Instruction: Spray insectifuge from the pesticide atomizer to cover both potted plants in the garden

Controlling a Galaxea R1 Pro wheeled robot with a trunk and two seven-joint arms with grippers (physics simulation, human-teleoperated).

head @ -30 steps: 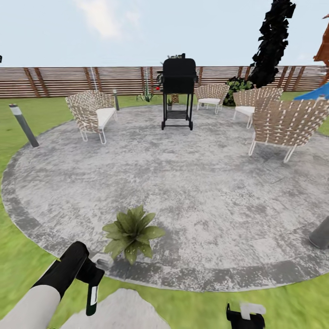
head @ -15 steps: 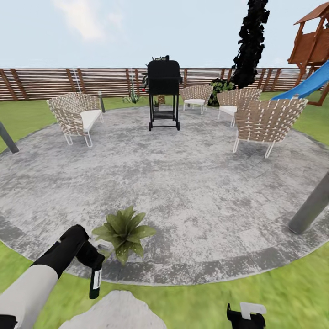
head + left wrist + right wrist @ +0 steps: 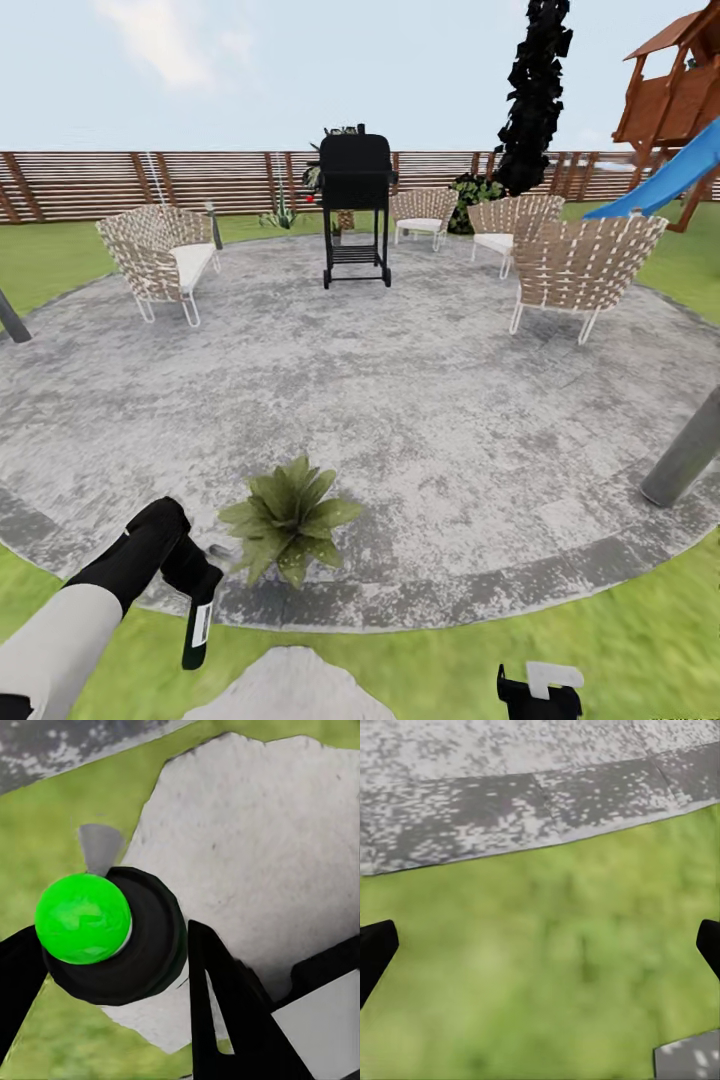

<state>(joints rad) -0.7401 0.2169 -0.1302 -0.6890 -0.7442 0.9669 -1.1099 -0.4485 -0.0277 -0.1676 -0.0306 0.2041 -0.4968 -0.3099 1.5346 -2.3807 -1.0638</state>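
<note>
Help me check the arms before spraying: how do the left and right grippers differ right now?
The left gripper is shut on the atomizer, which hangs downward; the right gripper is open and holds nothing. The left one sits beside the potted plant at the paving edge; the right one hangs low over grass. Both have black fingers.

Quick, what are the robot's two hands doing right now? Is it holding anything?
Left end effector: closed on the pesticide atomizer, bottle hanging down.
Right end effector: open, holding nothing, above the grass.
</note>
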